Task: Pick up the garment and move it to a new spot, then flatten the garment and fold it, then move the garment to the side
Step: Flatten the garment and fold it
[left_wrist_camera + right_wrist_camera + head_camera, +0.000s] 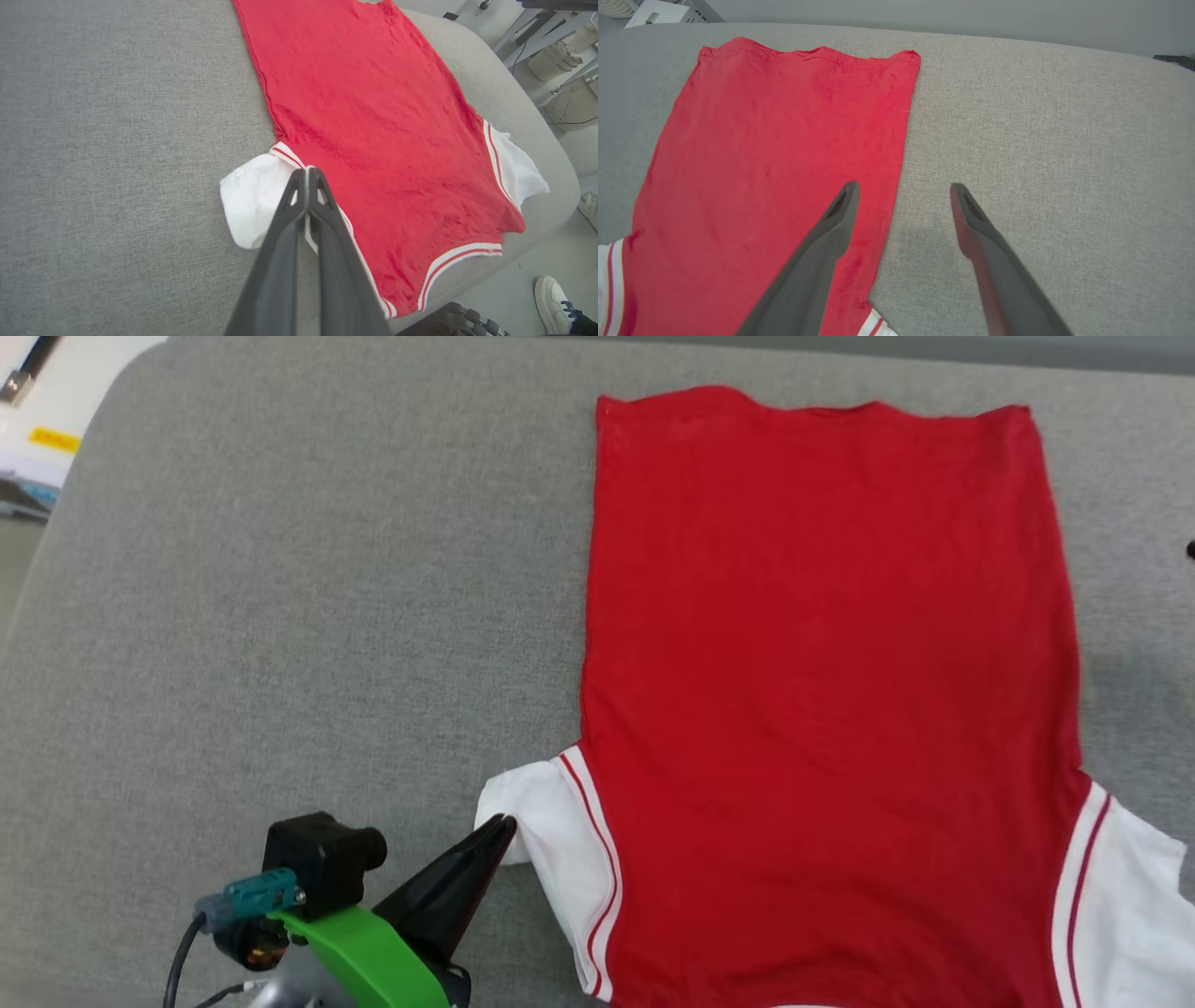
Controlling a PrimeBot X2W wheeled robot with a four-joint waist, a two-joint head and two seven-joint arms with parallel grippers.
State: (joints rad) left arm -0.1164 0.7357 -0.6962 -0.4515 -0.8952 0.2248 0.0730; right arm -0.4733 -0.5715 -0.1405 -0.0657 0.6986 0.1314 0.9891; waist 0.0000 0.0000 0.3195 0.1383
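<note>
Closest to me, the left gripper sat low at the near edge of the grey padded surface. Its two dark fingers were clenched together on the near white sleeve of the garment. From the left wrist camera I could see the tips meeting at the sleeve's outer edge, with a thin sliver of white cloth showing between them. The right gripper hung released, fingers spread wide. One finger was over the red cloth's side edge and the other over bare grey fabric just beside it; neither touched.

The garment lay spread flat on the padding, right of centre in the head view. Its white sleeves and striped collar end were toward me and its plain red body ran away from me. No lettering faced up. The other sleeve lay spread at the near right. The far hem was slightly wavy and lay close to the surface's far edge.

Beyond the padding, the left wrist camera caught a foot in a white shoe on the floor, and pale perforated baskets farther off.
</note>
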